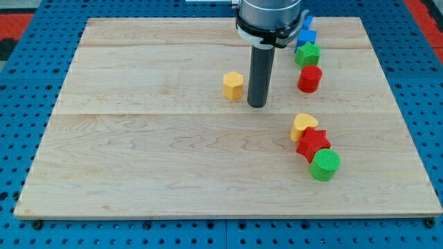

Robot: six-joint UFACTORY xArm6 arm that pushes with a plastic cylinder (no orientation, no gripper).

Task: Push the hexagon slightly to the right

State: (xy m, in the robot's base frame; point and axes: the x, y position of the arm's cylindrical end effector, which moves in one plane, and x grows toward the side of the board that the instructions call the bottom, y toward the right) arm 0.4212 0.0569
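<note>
A yellow hexagon block (233, 85) lies a little above the middle of the wooden board (138, 152). My tip (257, 105) rests on the board just to the right of the hexagon and slightly below it, with a narrow gap between them. The dark rod rises from the tip to the arm's grey and white end at the view's top.
At the upper right a column runs downward: a blue block (306, 36), a green star (307, 54), a red cylinder (310, 79). Lower right holds a yellow heart (304, 125), a red star (313, 144) and a green cylinder (324, 165), touching one another.
</note>
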